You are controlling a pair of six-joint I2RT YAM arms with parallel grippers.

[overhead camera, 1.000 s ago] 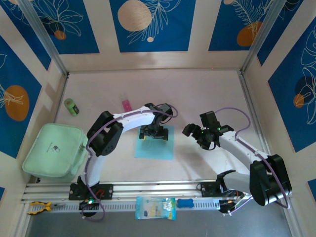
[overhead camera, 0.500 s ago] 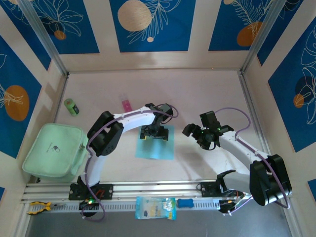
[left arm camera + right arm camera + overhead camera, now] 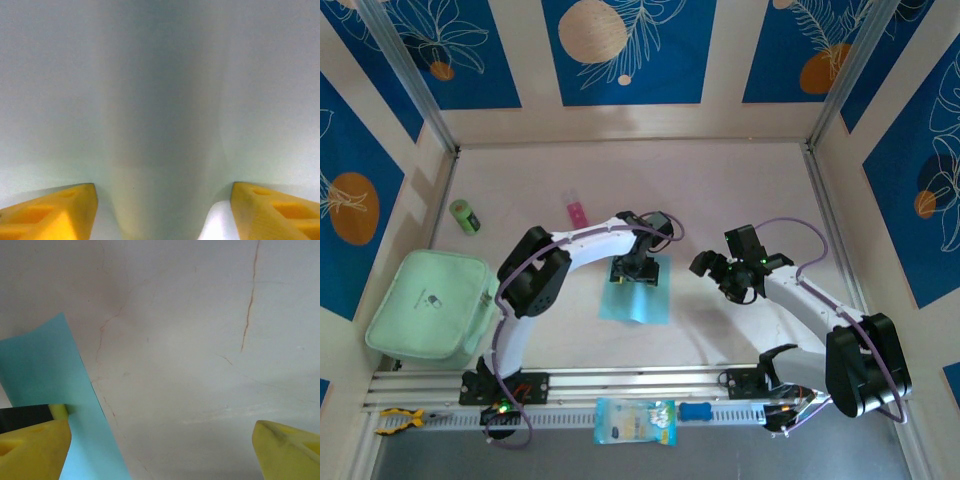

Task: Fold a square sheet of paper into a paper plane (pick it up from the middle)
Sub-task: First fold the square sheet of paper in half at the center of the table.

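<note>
The square sheet of paper [image 3: 636, 300] lies light cyan on the table, left of centre. My left gripper [image 3: 638, 270] presses down near its middle, jaws part-way open. In the left wrist view the paper [image 3: 165, 100] bulges up into a soft ridge between my yellow fingers [image 3: 55, 212], and the left gripper [image 3: 164, 210] has not closed on that ridge. My right gripper [image 3: 712, 277] hovers open just right of the sheet, over bare table. In the right wrist view the paper's edge [image 3: 45, 365] shows beside the left finger of the right gripper [image 3: 160, 450], which holds nothing.
A pink block [image 3: 576, 211] and a green roll [image 3: 465, 216] lie at the back left. A mint pouch [image 3: 428, 303] sits at the left edge. A printed packet [image 3: 634, 420] and a blue piece [image 3: 695, 411] rest on the front rail, a yellow clamp [image 3: 398, 420] at its left end.
The left gripper's jaws have narrowed near the sheet's middle. The paper has drawn in and buckled upward there. The right arm has not moved.
</note>
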